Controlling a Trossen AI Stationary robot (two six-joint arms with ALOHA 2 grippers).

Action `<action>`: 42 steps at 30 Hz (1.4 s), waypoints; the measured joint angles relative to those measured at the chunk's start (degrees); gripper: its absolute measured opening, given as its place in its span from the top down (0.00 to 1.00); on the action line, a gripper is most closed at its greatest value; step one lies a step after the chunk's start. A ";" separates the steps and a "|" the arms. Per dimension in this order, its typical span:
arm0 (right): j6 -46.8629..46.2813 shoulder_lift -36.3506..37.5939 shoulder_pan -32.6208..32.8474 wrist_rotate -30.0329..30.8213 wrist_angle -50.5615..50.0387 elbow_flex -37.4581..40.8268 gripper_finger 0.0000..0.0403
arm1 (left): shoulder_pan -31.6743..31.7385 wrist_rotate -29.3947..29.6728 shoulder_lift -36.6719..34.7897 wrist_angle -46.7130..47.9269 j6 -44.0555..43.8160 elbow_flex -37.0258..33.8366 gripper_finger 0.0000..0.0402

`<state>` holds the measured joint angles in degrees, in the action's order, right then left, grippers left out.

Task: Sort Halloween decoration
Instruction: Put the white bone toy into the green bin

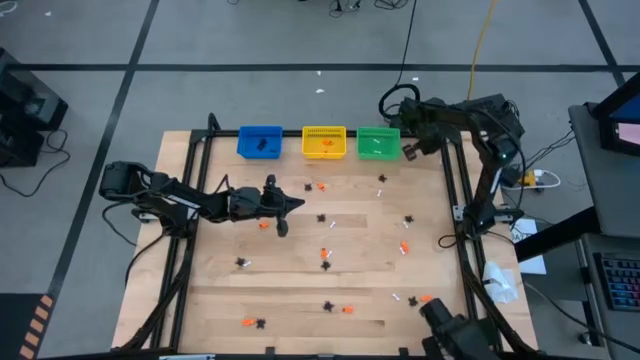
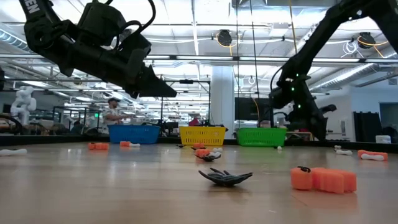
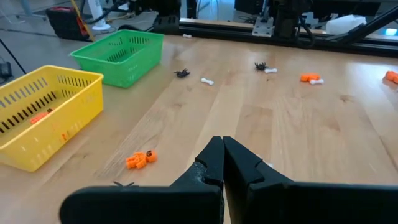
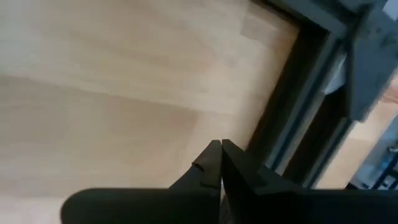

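Trinkets (image 1: 324, 254) lay scattered mid-frame as we saw left gripper (image 1: 297, 205) and right gripper (image 1: 408, 150), upper right, both closed, empty

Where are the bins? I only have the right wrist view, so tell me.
Observer: The blue bin, yellow bin and green bin stand in a row at the table's far edge. The green one is beside your right gripper.
Operator: Report the left gripper.
Observer: The left gripper is shut, empty and raised over the table.
Operator: Name a trinket close to it.
Observer: An orange trinket lies between it and the yellow bin.
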<state>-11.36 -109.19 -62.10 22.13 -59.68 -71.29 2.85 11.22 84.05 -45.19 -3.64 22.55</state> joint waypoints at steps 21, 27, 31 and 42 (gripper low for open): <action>-5.34 -2.73 -0.57 -6.11 -0.02 -9.53 1.00 | 0.00 1.47 -3.93 4.29 1.01 0.02 1.00; -3.58 -2.80 2.49 -15.73 5.97 -9.70 1.00 | 0.00 2.64 -8.98 9.25 1.03 0.02 1.00; -4.26 -2.80 3.96 -20.05 7.39 -9.68 1.00 | 0.00 2.86 -11.38 11.94 1.01 0.02 1.00; -0.39 -1.20 5.61 -22.27 11.32 -9.66 1.00 | 0.00 6.19 -13.31 9.07 0.55 -3.44 1.00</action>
<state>-11.75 -110.39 -56.49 -0.14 -48.36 -80.95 2.85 17.41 70.74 -36.12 -3.09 19.11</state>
